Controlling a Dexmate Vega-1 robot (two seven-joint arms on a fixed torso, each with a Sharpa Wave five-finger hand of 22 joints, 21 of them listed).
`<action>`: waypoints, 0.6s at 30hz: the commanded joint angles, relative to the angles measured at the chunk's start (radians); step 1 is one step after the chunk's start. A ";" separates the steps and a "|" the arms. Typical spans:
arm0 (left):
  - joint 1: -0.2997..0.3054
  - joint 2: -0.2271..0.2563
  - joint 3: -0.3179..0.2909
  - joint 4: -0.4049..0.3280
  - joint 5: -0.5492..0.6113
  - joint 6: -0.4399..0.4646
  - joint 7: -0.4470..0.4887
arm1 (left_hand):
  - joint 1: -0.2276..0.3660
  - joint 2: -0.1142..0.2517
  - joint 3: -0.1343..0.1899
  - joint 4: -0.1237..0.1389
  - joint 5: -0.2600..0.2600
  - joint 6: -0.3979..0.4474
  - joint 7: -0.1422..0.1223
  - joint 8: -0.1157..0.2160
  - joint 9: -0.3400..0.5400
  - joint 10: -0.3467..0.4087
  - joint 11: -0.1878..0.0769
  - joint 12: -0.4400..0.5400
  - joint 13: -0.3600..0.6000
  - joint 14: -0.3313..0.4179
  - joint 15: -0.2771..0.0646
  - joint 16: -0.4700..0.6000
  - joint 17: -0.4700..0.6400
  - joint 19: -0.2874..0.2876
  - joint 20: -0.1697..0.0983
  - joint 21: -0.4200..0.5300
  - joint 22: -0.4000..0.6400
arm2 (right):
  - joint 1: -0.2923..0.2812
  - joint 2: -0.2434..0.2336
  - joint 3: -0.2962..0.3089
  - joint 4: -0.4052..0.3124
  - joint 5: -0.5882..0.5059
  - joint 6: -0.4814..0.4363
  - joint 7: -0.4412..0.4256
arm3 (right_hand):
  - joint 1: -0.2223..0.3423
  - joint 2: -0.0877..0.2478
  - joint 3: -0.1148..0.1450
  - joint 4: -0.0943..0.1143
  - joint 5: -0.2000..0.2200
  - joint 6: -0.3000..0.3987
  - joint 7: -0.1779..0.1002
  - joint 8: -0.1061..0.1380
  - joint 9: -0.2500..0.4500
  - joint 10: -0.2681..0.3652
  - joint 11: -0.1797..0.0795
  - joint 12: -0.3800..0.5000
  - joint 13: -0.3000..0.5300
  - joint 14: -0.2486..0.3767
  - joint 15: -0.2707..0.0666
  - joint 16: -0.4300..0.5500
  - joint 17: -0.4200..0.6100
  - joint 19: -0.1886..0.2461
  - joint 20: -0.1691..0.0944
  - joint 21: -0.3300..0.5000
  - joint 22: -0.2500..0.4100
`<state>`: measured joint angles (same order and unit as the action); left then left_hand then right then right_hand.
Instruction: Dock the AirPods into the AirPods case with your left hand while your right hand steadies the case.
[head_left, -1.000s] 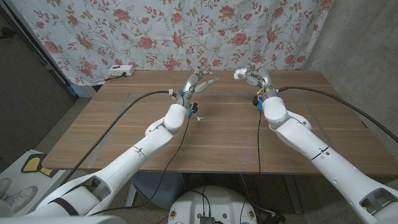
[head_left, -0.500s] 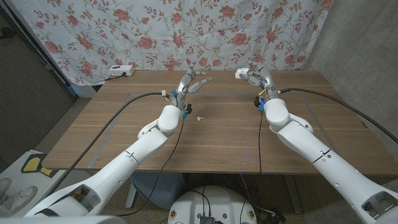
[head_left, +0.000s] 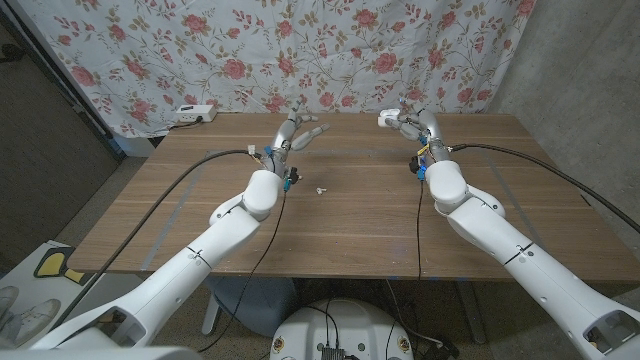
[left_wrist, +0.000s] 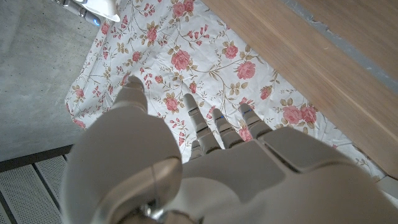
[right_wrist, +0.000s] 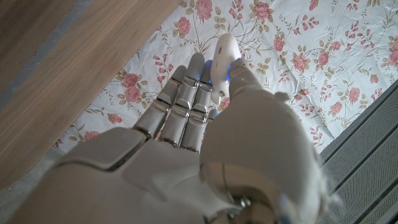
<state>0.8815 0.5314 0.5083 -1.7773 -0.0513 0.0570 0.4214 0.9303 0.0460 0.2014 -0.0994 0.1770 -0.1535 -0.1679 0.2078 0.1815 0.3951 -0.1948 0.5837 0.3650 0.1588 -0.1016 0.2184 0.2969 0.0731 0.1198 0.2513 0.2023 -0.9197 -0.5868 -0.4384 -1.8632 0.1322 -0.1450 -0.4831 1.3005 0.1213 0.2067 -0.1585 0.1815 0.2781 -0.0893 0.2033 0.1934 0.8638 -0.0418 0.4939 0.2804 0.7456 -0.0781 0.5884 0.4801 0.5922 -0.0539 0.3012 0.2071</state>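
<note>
The left hand (head_left: 296, 133) hangs over the far part of the wooden table (head_left: 350, 215) with its fingers (left_wrist: 198, 118) spread and nothing in them, near the far edge where the floral cloth (head_left: 300, 50) drops behind. The right hand (head_left: 412, 122) is raised near the same far edge and clasps the white AirPods case (head_left: 386, 119) between thumb and fingers; the right wrist view shows the case (right_wrist: 222, 61) standing up out of that grasp. A small white AirPod (head_left: 320, 188) lies on the bare wood just beside the left wrist, toward the table's middle, with open board on all sides and between the two arms. Since a second ago the left hand has drawn toward the robot's left, away from the AirPod, while the right hand and case have hardly moved. Both arms reach far forward. A white power strip (head_left: 195, 113) sits at the far left corner.
</note>
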 joint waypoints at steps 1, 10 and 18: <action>0.038 0.024 -0.041 -0.052 0.000 0.043 0.049 | -0.004 0.003 0.003 -0.005 0.005 0.004 0.003 -0.004 0.002 0.007 0.002 -0.005 -0.002 -0.004 0.005 -0.002 -0.002 -0.008 0.004 -0.003 0.002 | -0.010 -0.003 0.007 0.002 -0.005 0.024 0.006 | 0.013 0.003 -0.003 0.001 0.007 -0.004 0.003 -0.002 0.001 0.138 -0.140 0.005 0.005 0.008 -0.161 0.004 0.007 -0.006 -0.002 0.006 0.006; 0.029 0.104 -0.023 -0.119 0.079 0.168 0.023 | -0.007 0.007 0.004 -0.006 0.005 0.004 0.007 -0.005 0.002 0.011 0.005 -0.013 -0.009 -0.007 0.008 -0.002 -0.007 -0.013 0.008 -0.005 0.002 | -0.009 -0.004 0.007 0.003 -0.007 0.019 0.012 | 0.015 0.003 -0.004 0.001 0.007 -0.001 0.003 0.000 0.001 0.137 -0.140 0.006 0.004 0.006 -0.161 0.004 0.014 -0.016 -0.001 0.004 0.006; 0.049 0.114 -0.038 -0.154 0.099 0.217 0.053 | -0.009 0.011 0.005 -0.008 0.006 0.006 0.007 -0.006 0.002 0.016 0.005 -0.019 -0.015 -0.006 0.008 0.000 -0.012 -0.012 0.010 -0.005 0.002 | -0.004 -0.001 0.003 0.005 -0.016 0.017 0.010 | 0.016 0.003 -0.005 0.002 0.008 0.001 0.002 0.001 0.002 0.137 -0.139 0.007 0.004 0.004 -0.161 0.003 0.020 -0.020 0.001 0.005 0.006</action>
<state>0.9165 0.6097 0.4790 -1.8794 0.0060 0.1898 0.4569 0.9248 0.0513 0.2048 -0.1028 0.1770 -0.1482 -0.1626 0.2031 0.1816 0.3985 -0.1912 0.5679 0.3507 0.1534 -0.0963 0.2183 0.2831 0.0677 0.1252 0.2476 0.2022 -0.9288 -0.5894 -0.4316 -1.8598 0.1249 -0.1259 -0.4742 1.3035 0.1242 0.2039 -0.1557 0.1854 0.2782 -0.0893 0.2033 0.1932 0.8638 -0.0417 0.4926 0.2808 0.7455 -0.0780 0.5884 0.4947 0.5721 -0.0555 0.3012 0.2118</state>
